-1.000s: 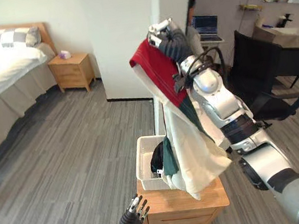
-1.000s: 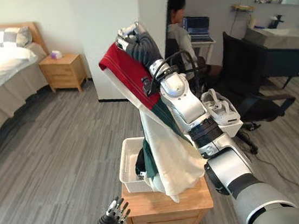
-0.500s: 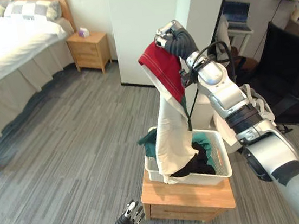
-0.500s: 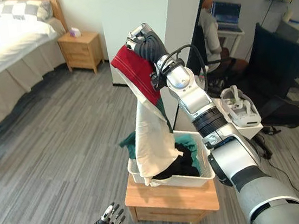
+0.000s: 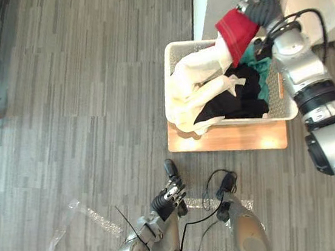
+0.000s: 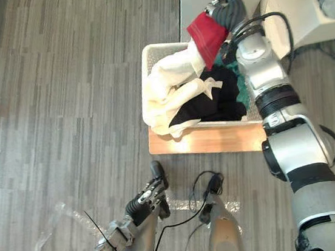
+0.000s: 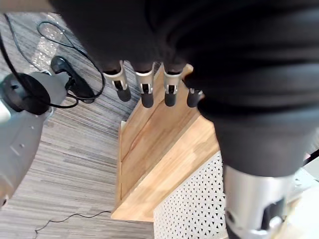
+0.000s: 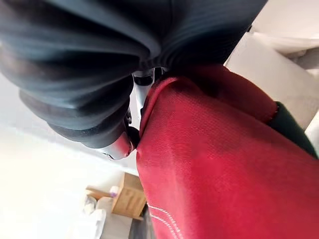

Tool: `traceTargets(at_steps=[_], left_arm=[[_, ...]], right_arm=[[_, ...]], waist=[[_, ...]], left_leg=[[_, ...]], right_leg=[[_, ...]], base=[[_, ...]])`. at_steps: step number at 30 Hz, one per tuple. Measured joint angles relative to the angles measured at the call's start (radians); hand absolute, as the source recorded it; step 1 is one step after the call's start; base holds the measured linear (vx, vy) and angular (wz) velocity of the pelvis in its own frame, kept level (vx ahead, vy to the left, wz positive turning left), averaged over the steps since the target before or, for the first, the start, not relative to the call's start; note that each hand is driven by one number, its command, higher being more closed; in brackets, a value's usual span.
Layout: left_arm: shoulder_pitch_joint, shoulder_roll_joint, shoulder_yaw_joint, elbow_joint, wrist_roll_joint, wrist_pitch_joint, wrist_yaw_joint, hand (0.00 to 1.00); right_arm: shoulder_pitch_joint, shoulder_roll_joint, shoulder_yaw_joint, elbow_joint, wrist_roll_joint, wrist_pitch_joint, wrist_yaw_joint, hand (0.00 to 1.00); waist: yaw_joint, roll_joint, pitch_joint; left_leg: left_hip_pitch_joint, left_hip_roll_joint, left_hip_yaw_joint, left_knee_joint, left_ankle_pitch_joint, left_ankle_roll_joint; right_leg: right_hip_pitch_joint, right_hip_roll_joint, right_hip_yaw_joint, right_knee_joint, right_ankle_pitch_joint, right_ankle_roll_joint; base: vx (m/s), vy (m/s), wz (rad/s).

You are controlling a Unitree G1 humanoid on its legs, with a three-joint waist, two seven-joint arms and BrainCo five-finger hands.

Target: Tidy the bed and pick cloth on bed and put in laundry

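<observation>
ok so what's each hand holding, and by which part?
Right hand grips the cloth by its red end, over the far rim of the laundry basket; the cream rest trails into the basket. Left hand holds nothing, fingers relaxed.

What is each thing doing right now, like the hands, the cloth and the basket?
red and white cloth: red end held up, white part lying in the basket and over its rim.
right hand: shut on the cloth's red end.
laundry basket: upright on the wooden stand.
dark clothes: lying inside the basket.
left hand: open, holding nothing.
</observation>
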Motion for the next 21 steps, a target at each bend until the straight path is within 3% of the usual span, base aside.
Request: traceTargets(at_steps=[1,2,5,10,16,17,19,21], left_arm=[[0.000,0.000,-0.004,0.002,-0.008,-0.004,-0.002,0.00],[0.001,0.002,-0.012,0.003,-0.011,-0.011,-0.003,0.00],[0.001,0.001,-0.020,0.004,-0.029,-0.020,-0.021,0.00],[0.012,0.000,-0.020,0.004,-0.026,-0.026,-0.045,0.00],[0.034,0.001,-0.019,0.008,-0.026,-0.046,-0.053,0.00],[0.037,0.001,-0.019,0.013,-0.025,-0.046,-0.060,0.00],[0.057,0.002,-0.017,0.054,-0.018,-0.046,-0.065,0.00],[0.077,0.003,-0.008,0.068,0.003,-0.049,-0.065,0.00]], right_arm=[[0.001,0.000,0.000,0.018,0.002,-0.003,0.000,1.00],[0.009,-0.003,0.000,0.020,0.006,-0.013,0.001,0.00],[0.025,-0.003,-0.002,0.019,0.039,-0.066,0.006,0.00],[0.093,0.003,-0.010,0.003,0.028,-0.106,0.020,0.00],[0.194,0.031,-0.046,-0.175,-0.137,-0.120,-0.078,0.00],[0.208,0.034,-0.050,-0.193,-0.144,-0.120,-0.079,0.00],[0.291,0.057,-0.058,-0.243,-0.166,-0.117,-0.084,0.00],[0.342,0.073,-0.063,-0.274,-0.166,-0.109,-0.084,0.00]], waist=[[0.000,0.006,0.000],[0.000,0.014,0.000],[-0.001,0.022,-0.002],[0.002,0.022,-0.002],[-0.013,0.022,-0.006],[-0.014,0.021,-0.014],[-0.017,0.008,-0.096],[-0.022,-0.009,-0.140]], left_leg=[[0.000,0.000,0.000,0.000,0.000,0.000],[0.000,-0.001,-0.002,0.000,0.003,0.004],[0.003,-0.002,-0.003,0.001,0.006,0.008],[0.044,-0.007,-0.006,0.000,0.006,0.008],[0.121,0.002,0.010,-0.007,-0.016,-0.013],[0.127,0.004,0.011,-0.007,-0.021,-0.017],[0.131,0.005,0.011,-0.007,-0.027,-0.022],[0.144,0.003,0.011,-0.007,-0.032,-0.020]], right_leg=[[0.000,0.000,0.001,0.000,0.000,0.000],[0.000,0.000,0.001,-0.001,0.000,0.000],[0.002,0.000,0.001,-0.001,0.002,0.005],[0.041,-0.006,0.002,0.001,-0.009,0.006],[0.110,-0.002,0.025,-0.008,-0.015,0.011],[0.117,0.000,0.027,-0.013,-0.016,0.012],[0.131,0.003,0.043,-0.039,-0.017,0.016],[0.150,0.011,0.054,-0.054,-0.019,0.023]], base=[[0.06,-0.024,-0.01],[0.05,-0.021,0.00],[0.06,-0.024,0.00],[0.05,-0.023,0.01],[0.01,-0.029,-0.10],[-0.01,-0.055,-0.02],[0.04,-0.048,0.01],[0.08,-0.041,0.03]])
